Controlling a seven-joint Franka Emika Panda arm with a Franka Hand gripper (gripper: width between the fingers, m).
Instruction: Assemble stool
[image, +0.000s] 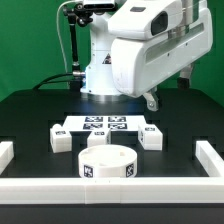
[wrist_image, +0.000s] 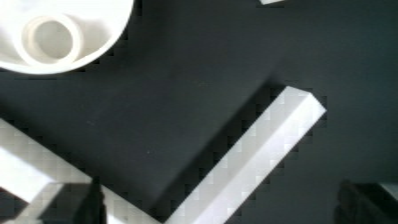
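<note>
The stool's round white seat lies flat near the front of the black table, with a tag on its side. It also shows in the wrist view as a disc with an oval hollow. One blocky white leg lies toward the exterior view's left and another toward its right. A third white piece shows just behind the seat. My gripper hangs high above the table, over the exterior view's right side. In the wrist view the gripper is open and empty, with its dark blurred fingers far apart.
The marker board lies behind the parts. White border rails run along the left, front and right. In the wrist view two rails meet in a corner below the gripper.
</note>
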